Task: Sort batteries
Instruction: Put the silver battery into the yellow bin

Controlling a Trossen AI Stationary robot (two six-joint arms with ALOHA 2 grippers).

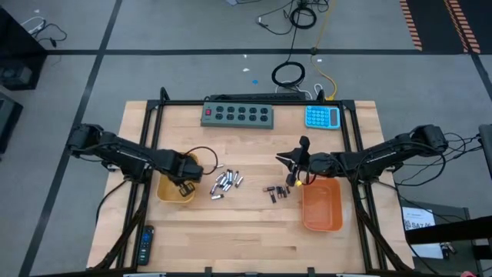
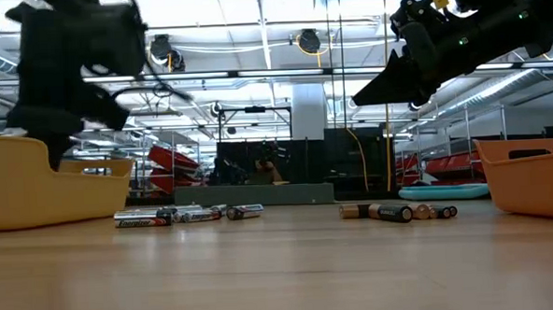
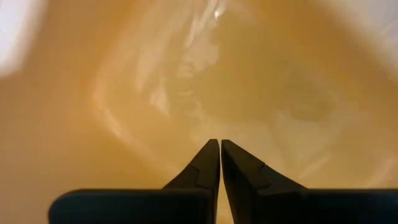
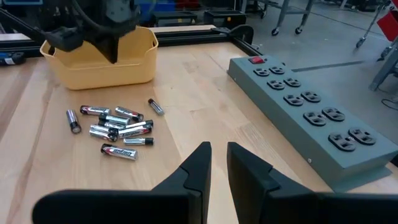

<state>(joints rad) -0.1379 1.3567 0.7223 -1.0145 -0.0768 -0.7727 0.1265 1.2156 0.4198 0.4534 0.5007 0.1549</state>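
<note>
Sorting is barely underway as far as you can see: most batteries remain on the table. In the high view the silvery batteries (image 1: 226,183) lie in a loose pile at center, just right of the yellow tray (image 1: 171,192), and the smaller dark batteries (image 1: 275,192) sit lower center-right, just left of the orange tray (image 1: 321,206). Orange tray floor looks bare from above; the yellow tray's inside is mostly hidden by the arm, and the left wrist view shows only bare yellow floor, so judge little or nothing sorted yet. Your left gripper (image 1: 187,187) is down over the yellow tray at center-left, fingers pinched together with nothing visible between them. Your right gripper (image 1: 294,171) hovers raised at center-right, above the dark batteries; its fingers stand a narrow slit apart, empty in the right wrist view. Room: open wood between the two piles and along the lower frame. Watch the tray walls beside each pile, the grey power strip (image 1: 237,115) and blue calculator (image 1: 322,117) along the upper edge, and the black frame rails at both sides.
</note>
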